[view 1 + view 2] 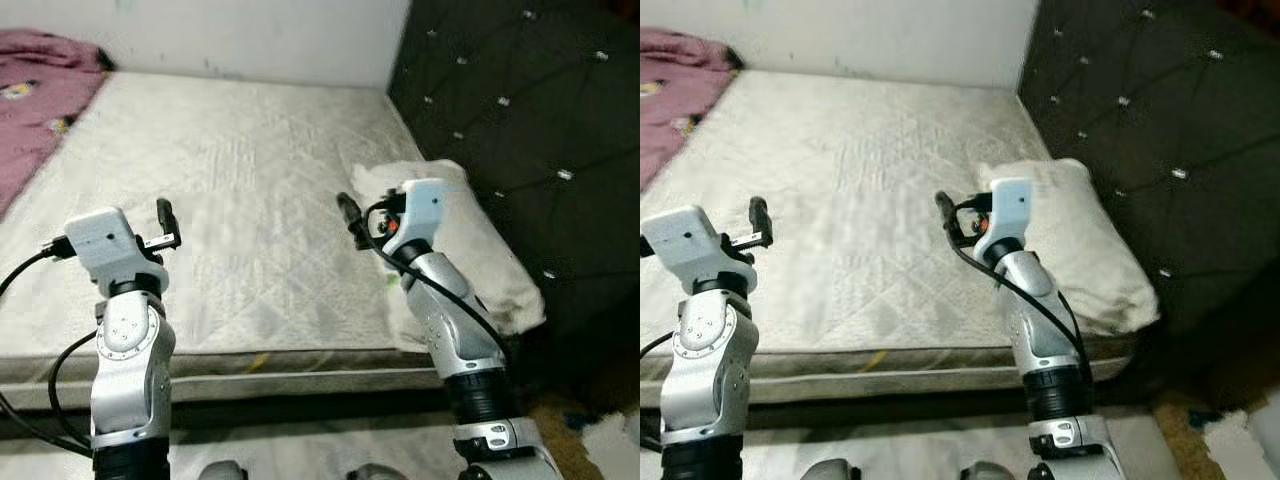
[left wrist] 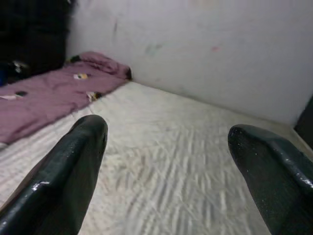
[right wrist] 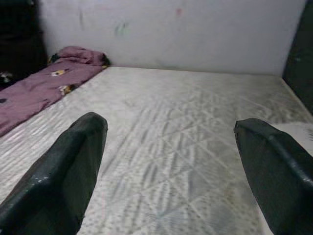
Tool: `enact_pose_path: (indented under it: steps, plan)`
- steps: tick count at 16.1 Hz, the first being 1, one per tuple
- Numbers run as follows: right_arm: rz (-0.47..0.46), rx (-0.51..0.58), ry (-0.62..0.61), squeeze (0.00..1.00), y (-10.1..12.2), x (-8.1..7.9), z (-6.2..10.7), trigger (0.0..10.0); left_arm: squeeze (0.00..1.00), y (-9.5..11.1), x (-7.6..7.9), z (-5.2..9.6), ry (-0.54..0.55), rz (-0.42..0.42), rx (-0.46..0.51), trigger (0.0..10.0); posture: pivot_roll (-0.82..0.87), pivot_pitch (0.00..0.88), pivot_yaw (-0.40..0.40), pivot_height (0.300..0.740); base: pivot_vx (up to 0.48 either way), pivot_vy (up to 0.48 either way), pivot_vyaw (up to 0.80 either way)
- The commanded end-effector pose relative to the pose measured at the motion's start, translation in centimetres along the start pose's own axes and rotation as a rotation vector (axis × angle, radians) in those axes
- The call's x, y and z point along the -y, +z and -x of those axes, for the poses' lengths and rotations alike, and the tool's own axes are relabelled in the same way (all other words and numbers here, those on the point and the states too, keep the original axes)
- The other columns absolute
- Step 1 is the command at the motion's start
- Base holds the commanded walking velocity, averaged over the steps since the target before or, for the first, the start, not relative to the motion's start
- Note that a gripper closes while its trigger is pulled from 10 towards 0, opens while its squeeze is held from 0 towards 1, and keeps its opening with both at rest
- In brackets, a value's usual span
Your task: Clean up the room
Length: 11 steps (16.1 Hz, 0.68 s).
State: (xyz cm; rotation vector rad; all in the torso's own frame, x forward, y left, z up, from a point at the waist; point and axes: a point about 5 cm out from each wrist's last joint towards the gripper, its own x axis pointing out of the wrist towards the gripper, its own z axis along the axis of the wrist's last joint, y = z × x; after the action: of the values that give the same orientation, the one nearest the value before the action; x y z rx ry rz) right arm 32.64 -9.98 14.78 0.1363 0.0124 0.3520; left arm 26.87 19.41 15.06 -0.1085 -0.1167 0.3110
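Observation:
A bare quilted white mattress (image 1: 250, 190) lies before me. A crumpled purple blanket (image 1: 30, 110) covers its far left part. A white pillow (image 1: 470, 250) rests at the right side against the black tufted headboard (image 1: 520, 130). My left gripper (image 1: 166, 225) hovers over the mattress's near left part, open and empty. My right gripper (image 1: 349, 215) hangs over the near middle, just left of the pillow, open and empty too. Both wrist views look across the mattress (image 3: 171, 127) toward the purple blanket (image 2: 44, 98) and the wall.
A white wall (image 1: 250, 35) runs behind the bed. The mattress's front edge (image 1: 250, 362) is just below my arms. Some clutter (image 1: 600, 430) lies on the floor at the lower right, beside the headboard.

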Motion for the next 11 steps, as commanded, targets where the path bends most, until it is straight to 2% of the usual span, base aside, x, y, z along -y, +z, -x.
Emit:
enact_pose_path:
  steps: [1, 7, 11]
  plan:
    - [0.007, -0.011, -0.039, 0.0, -0.14, 1.39, 0.42, 10.0, 0.0, 0.11, 1.08, 0.14, -0.033, 0.017, 0.005, 10.0, -0.03, 0.0, -0.07, 0.74, 0.0, 0.0, 0.0]
    - [0.011, -0.018, -0.038, 0.0, -0.26, 1.36, 0.48, 10.0, 0.0, 0.41, 1.18, 0.36, -0.085, 0.038, 0.023, 10.0, -0.03, 0.0, -0.069, 0.74, 0.0, 0.0, 0.0]
    - [0.015, -0.016, -0.036, 0.0, -0.23, 1.3, 0.44, 10.0, 0.0, 0.5, 1.33, 0.5, -0.109, 0.046, 0.028, 10.0, -0.03, 0.0, -0.068, 0.74, 0.356, 0.0, 0.0]
